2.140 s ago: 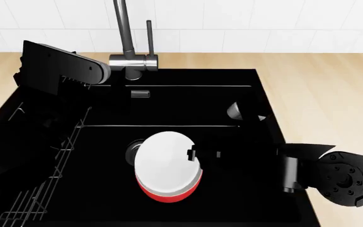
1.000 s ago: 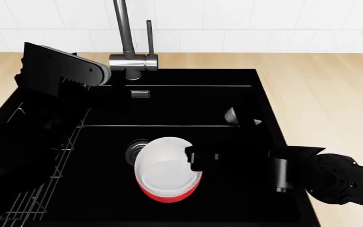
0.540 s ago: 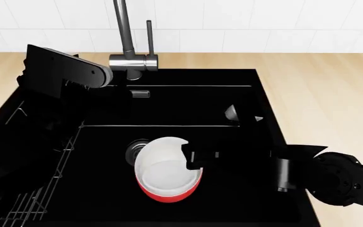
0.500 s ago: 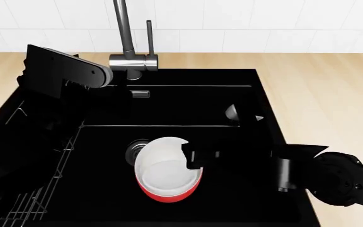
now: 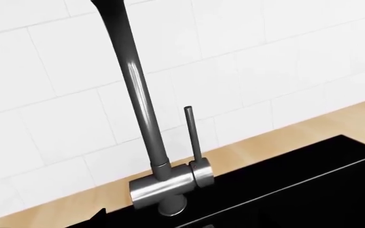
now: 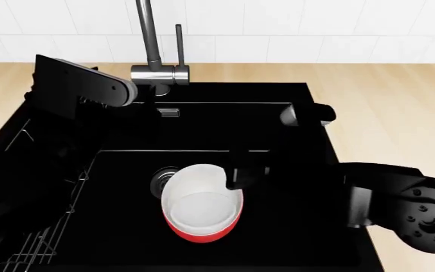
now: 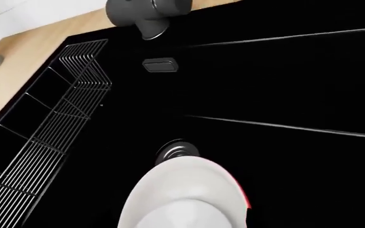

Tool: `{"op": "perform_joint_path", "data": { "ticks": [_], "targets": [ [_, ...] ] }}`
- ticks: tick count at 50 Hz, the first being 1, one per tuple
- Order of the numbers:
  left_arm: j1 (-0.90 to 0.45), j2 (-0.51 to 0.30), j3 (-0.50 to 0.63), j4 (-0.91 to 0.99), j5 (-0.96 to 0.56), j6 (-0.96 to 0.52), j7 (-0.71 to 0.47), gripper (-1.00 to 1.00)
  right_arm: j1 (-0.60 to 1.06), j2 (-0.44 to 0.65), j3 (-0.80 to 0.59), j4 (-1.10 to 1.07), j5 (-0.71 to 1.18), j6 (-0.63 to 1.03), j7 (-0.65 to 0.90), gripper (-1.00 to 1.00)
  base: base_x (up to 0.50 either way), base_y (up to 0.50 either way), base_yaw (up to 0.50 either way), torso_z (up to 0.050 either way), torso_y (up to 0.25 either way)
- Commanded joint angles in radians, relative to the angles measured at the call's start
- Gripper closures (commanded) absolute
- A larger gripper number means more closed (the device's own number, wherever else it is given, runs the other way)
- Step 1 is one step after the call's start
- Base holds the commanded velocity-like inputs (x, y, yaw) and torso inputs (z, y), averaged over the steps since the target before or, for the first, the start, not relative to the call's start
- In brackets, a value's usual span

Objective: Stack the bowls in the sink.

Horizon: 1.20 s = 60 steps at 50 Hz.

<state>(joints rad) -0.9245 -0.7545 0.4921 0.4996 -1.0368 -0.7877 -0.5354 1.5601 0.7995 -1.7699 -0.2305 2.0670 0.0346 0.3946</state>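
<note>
The red bowl (image 6: pixel 199 234) stands in the black sink (image 6: pixel 293 249) just right of the steel drain (image 6: pixel 159 179). The white bowl (image 6: pixel 199 205) sits nested inside it. Both show in the right wrist view, the white bowl (image 7: pixel 182 209) filling the red one, whose edge (image 7: pixel 246 198) peeks out. My right gripper (image 6: pixel 237 172) hovers over the bowls' right rim, open and holding nothing; its black fingers blend with the basin. My left arm (image 6: pixel 81 86) is at the back left near the tap (image 6: pixel 156 72); its jaws cannot be made out.
A wire rack (image 6: pixel 40 241) lines the sink's left side, also in the right wrist view (image 7: pixel 62 123). The tall tap (image 5: pixel 146 118) rises at the back edge before white tiles. Wooden counter (image 6: pixel 384 113) surrounds the sink.
The white bowl, first tilted above the red one, has settled level inside it. My right gripper has since risen and drawn back a little. The left arm barely moved.
</note>
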Motion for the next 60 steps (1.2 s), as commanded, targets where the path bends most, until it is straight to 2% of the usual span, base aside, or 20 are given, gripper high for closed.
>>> {"op": "perform_joint_path", "data": {
  "ticks": [1, 14, 36, 52, 60],
  "targets": [
    [0.009, 0.002, -0.002, 0.001, -0.013, 0.007, 0.005, -1.0, 0.017, 0.024, 0.022, -0.063, -0.04, -0.033, 0.039, -1.0, 0.0, 0.0, 0.0, 0.0, 0.0],
    [0.036, -0.007, -0.012, 0.024, -0.025, 0.026, 0.004, -1.0, 0.023, 0.062, 0.039, -0.144, -0.137, -0.092, 0.122, -1.0, 0.0, 0.0, 0.0, 0.0, 0.0],
    [0.186, -0.144, -0.164, 0.245, -0.124, 0.13, -0.099, -1.0, 0.022, 0.247, 0.095, -0.34, -0.239, -0.199, 0.189, -1.0, 0.0, 0.0, 0.0, 0.0, 0.0],
    [0.265, -0.224, -0.262, 0.328, -0.176, 0.201, -0.139, -1.0, 0.055, 0.357, 0.142, -0.473, -0.257, -0.232, 0.224, -1.0, 0.0, 0.0, 0.0, 0.0, 0.0],
    [0.323, -0.25, -0.304, 0.35, -0.173, 0.245, -0.142, -1.0, 0.049, 0.414, 0.175, -0.532, -0.279, -0.306, 0.223, -1.0, 0.0, 0.0, 0.0, 0.0, 0.0]
  ]
}}
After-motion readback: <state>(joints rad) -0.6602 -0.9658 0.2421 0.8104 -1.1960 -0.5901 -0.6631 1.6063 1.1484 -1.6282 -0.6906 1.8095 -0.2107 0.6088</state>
